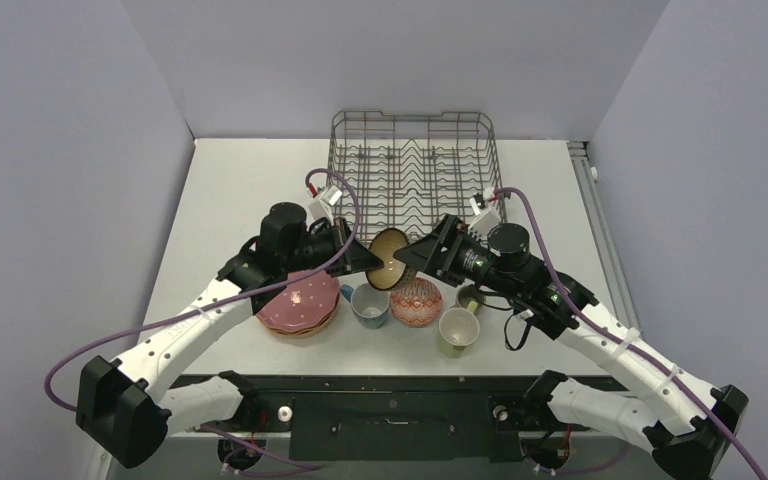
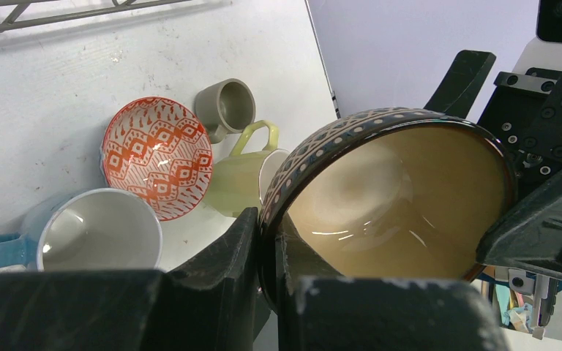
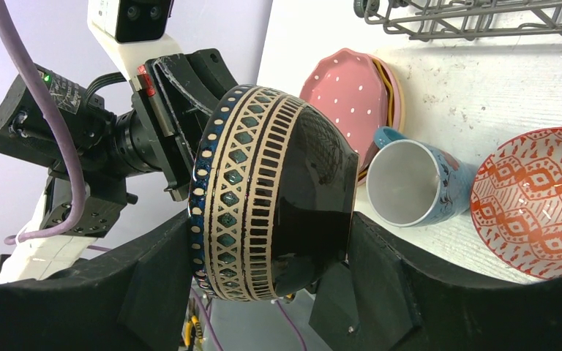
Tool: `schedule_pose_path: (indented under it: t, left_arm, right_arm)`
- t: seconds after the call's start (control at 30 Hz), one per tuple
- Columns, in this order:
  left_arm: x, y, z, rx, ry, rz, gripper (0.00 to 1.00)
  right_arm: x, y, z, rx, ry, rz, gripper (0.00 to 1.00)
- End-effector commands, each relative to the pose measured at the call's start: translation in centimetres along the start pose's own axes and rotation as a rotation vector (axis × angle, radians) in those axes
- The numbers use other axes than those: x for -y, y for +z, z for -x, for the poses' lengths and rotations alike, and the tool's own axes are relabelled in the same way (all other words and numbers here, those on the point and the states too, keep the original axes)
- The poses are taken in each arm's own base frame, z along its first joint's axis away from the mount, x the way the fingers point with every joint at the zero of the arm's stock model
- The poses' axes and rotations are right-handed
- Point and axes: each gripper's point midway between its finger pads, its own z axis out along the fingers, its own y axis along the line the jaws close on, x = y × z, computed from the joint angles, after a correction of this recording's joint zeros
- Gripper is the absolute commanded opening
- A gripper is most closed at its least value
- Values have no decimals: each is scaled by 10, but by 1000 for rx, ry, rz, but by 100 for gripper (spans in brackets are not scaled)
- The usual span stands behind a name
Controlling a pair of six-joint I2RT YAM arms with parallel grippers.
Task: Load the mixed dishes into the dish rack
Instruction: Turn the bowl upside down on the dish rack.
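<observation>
Where it hangs above the white table (image 1: 230, 200), just before the grey wire dish rack (image 1: 410, 114): dark-brown patterned bowl (image 1: 388, 257), tilted on edge. Left gripper (image 2: 267, 227) pinches its rim, narrow. Right gripper (image 3: 267, 234) spread wide around its body; contact cannot be told.

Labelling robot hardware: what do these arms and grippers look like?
Left arm and right arm: white links, black joints. Purple cables run to white wrist cameras. Left gripper and right gripper: black, wedge-shaped fingers.
</observation>
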Motion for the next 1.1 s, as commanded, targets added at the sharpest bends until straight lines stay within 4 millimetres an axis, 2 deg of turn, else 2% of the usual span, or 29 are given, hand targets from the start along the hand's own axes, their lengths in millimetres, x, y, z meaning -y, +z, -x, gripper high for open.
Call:
schedule_pose_path:
  t: [0.0, 0.03, 0.1, 0.33, 0.6, 1.07]
  left_arm:
    - [37, -6, 28, 75, 75, -95, 0]
    - [36, -5, 27, 71, 73, -94, 0]
    - [36, -5, 27, 67, 72, -94, 0]
    - [33, -3, 25, 56, 65, -87, 2]
    - [31, -3, 25, 59, 65, -76, 25]
    - [24, -4, 27, 60, 62, -58, 42]
  right_arm:
    - [-29, -3, 13, 39, -18, 74, 23]
    - [-29, -3, 14, 40, -17, 73, 12]
    - [-28, -3, 14, 41, -17, 63, 0]
    - [-27, -4, 17, 52, -25, 53, 0]
    - [-25, -6, 27, 79, -41, 25, 0]
    - [-19, -8, 39, 100, -53, -3, 0]
